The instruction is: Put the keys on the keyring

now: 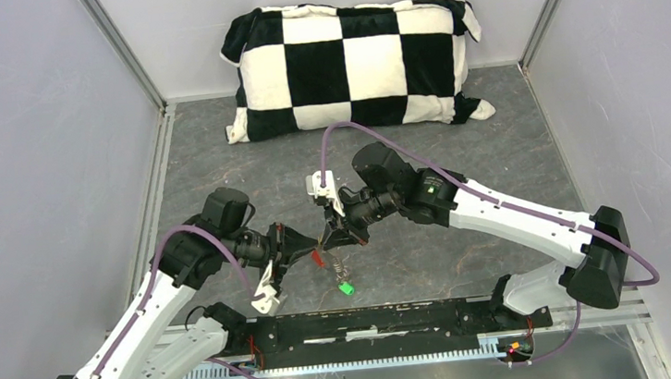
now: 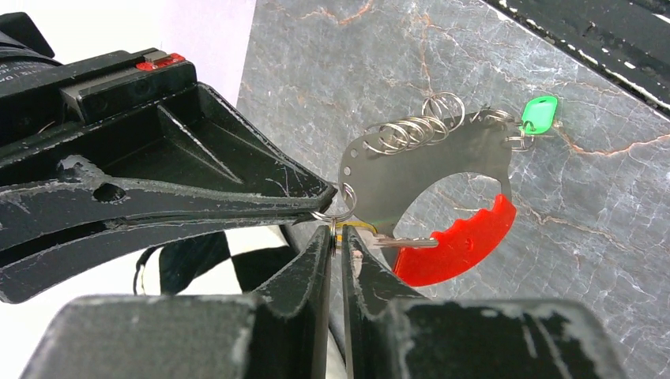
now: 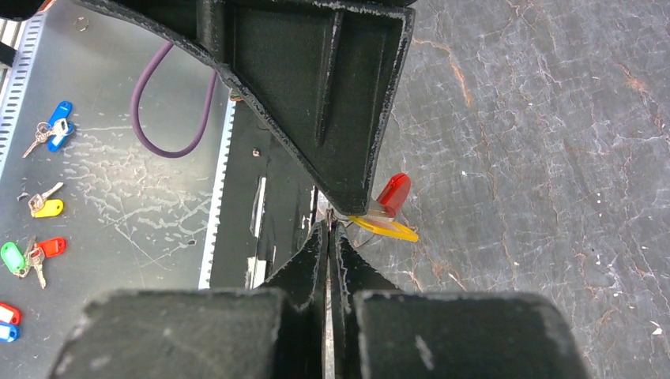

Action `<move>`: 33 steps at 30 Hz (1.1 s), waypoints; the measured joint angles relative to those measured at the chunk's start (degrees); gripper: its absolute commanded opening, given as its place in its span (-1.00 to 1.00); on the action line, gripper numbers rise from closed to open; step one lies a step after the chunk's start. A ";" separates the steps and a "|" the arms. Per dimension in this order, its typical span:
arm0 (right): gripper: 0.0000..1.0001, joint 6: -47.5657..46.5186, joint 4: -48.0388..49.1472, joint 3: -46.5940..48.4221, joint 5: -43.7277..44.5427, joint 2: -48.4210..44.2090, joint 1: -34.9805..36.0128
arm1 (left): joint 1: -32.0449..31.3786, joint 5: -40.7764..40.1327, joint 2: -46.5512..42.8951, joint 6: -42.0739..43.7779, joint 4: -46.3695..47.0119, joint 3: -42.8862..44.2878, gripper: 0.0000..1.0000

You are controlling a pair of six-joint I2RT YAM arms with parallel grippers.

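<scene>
**Grippers meet over the silver metal keyring with its long red tag [image 2: 466,241], held above the table.**
Right gripper [image 2: 320,197] is pinched shut; left gripper [image 2: 338,246] stands narrow around a ring loop, grip unclear. The yellow-headed key [image 3: 387,229] seems mid-threading, and the next move needs fine alignment.

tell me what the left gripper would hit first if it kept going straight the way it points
Most likely the small ring at the tip of the right gripper, right in front of the left gripper, with the silver plate just beyond; depth is unclear.
</scene>
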 measured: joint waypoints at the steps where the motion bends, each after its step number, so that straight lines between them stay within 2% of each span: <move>1: -1.00 0.00 -0.04 0.07 0.00 0.00 0.00 | 0.00 -0.07 -0.07 0.17 -0.07 0.00 -0.74; 10: -1.00 0.37 0.52 -0.02 2.16 -0.28 0.00 | 0.00 -1.57 -1.14 0.31 -0.11 0.00 -0.91; 21: -1.00 3.76 8.70 -5.95 5.03 -5.40 0.04 | -0.22 -2.73 -2.49 0.24 0.85 0.00 -0.96; 26: -1.00 7.08 14.86 -10.54 6.49 -7.65 0.04 | -0.22 -2.62 -2.49 0.24 0.92 0.00 -0.96; 33: -0.99 14.84 28.44 -19.45 9.88 -11.69 0.04 | -0.22 -2.99 -4.26 1.75 2.54 -1.68 -0.94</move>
